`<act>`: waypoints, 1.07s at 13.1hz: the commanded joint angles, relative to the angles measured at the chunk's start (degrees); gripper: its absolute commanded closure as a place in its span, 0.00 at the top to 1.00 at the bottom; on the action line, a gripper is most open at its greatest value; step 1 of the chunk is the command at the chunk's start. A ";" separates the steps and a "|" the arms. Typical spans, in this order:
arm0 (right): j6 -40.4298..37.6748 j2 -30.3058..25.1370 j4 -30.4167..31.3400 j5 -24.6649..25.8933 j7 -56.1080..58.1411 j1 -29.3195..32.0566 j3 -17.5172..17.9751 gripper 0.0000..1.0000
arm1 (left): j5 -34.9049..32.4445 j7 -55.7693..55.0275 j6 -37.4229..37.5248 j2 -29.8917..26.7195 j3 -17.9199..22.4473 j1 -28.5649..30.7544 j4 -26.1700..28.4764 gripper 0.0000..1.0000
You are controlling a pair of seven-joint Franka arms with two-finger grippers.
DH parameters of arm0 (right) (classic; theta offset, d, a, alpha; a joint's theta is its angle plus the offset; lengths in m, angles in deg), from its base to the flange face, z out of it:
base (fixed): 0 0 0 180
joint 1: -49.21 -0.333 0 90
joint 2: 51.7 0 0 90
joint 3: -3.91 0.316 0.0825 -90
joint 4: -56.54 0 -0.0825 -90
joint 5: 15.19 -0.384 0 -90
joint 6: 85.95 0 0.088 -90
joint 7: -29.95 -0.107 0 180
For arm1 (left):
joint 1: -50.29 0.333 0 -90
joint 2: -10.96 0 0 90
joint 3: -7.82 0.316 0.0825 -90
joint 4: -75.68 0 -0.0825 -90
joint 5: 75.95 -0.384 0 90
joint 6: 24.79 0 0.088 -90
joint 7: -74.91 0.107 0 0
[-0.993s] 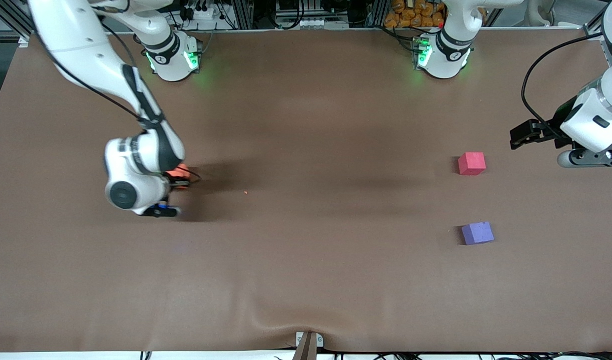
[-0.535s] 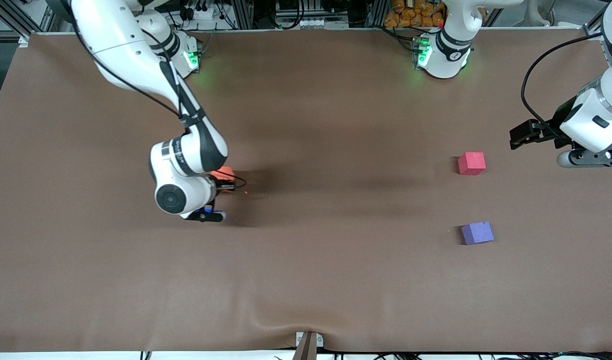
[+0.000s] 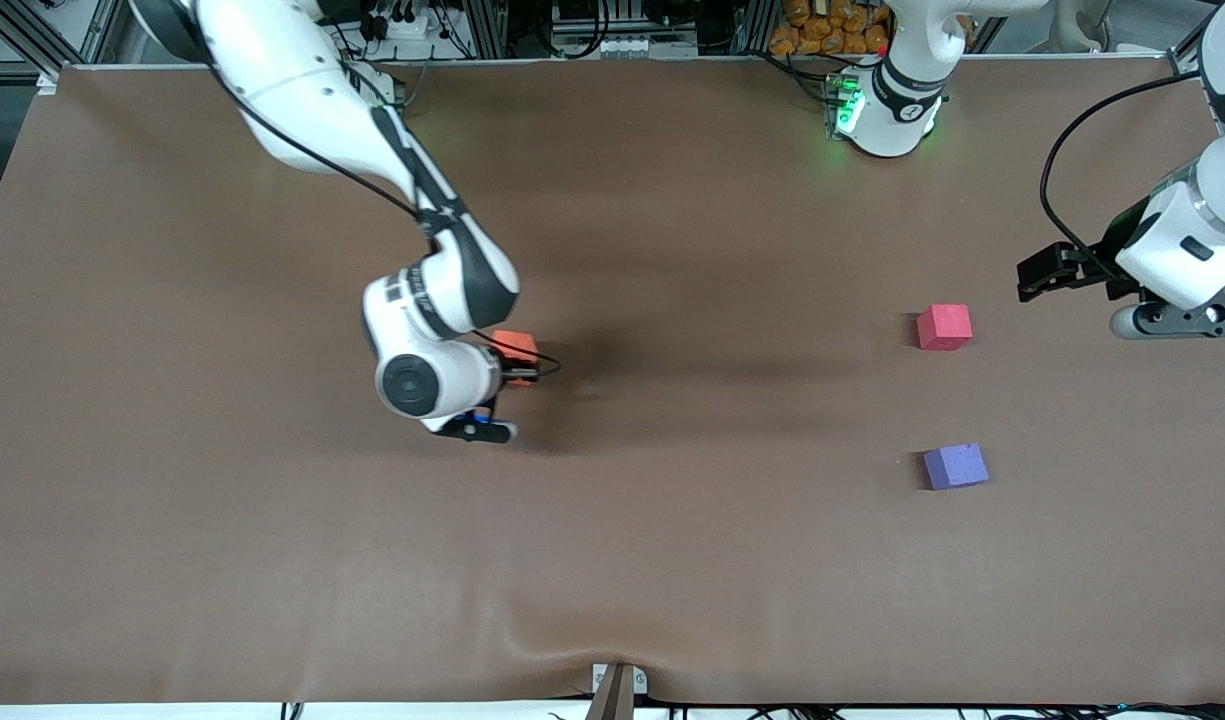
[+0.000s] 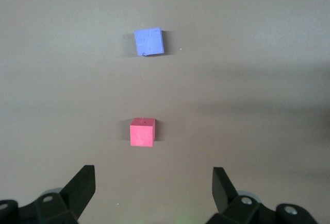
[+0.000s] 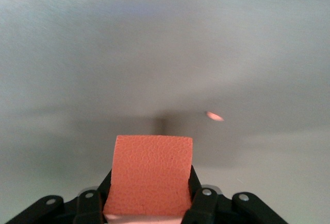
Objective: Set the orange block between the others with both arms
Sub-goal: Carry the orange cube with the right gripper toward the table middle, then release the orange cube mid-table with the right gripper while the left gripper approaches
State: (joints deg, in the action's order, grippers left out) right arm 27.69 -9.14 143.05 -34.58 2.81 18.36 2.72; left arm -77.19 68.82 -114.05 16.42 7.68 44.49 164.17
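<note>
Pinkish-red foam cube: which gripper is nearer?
Left. The left gripper hovers high over the table, on the pinkish-red foam cube's side; the right gripper, holding the orange foam cube, is mid-table.

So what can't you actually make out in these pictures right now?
- Front view: most of the orange block is hidden by the right arm's wrist, and so is the right gripper.
- Right wrist view: the block's underside is cut off by the frame edge.
- Left wrist view: the left gripper is cut off by the frame edge.

It was a robotics lab: two white jointed arms on green-lit round bases (image 3: 887,110) stood at a wide table under brown matte cloth (image 3: 672,560), with aluminium framing and cables (image 3: 612,30) along its edge.
</note>
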 commanded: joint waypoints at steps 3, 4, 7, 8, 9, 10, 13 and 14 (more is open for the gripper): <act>3.08 5.07 -5.12 -1.00 -1.43 -2.11 -0.57 0.17 | -0.34 -1.11 -1.96 2.27 -0.30 -1.59 -0.87 1.00; 3.17 5.24 -5.48 -1.09 -1.69 -2.20 -0.57 0.78 | -0.25 -1.29 -2.49 2.53 -0.39 -1.76 -0.87 1.00; 3.79 5.07 -6.88 -0.74 -1.52 -2.64 -0.57 1.00 | -0.42 -2.51 -4.77 4.81 -0.57 -2.90 -1.04 1.00; 3.00 4.81 -7.32 -0.65 -1.52 -2.64 -0.65 1.00 | -0.34 -2.60 -5.65 5.95 -0.57 -3.78 -1.04 1.00; 1.34 4.54 -8.02 -0.65 -1.52 -2.64 -0.74 1.00 | -0.25 -2.69 -6.10 7.18 -0.57 -4.39 -1.13 1.00; -1.63 4.45 -9.94 -0.56 -1.52 -2.29 -0.92 1.00 | -0.34 -2.95 -7.14 8.50 -0.65 -5.18 -1.39 1.00; -12.97 2.18 -15.32 -0.39 -1.52 -1.41 -4.94 1.00 | -0.86 -5.93 -7.86 14.38 -0.48 -11.15 -5.77 1.00; -14.13 0.34 -14.89 -0.30 -1.26 -1.14 -7.22 1.00 | -0.95 -7.77 -7.86 17.10 -0.39 -13.34 -7.96 1.00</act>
State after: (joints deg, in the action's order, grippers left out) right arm 17.63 -6.40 129.51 -34.53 1.81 16.35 -1.64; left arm -77.18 64.19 -122.52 28.41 6.91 34.80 161.90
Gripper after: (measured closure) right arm 0.000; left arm 0.000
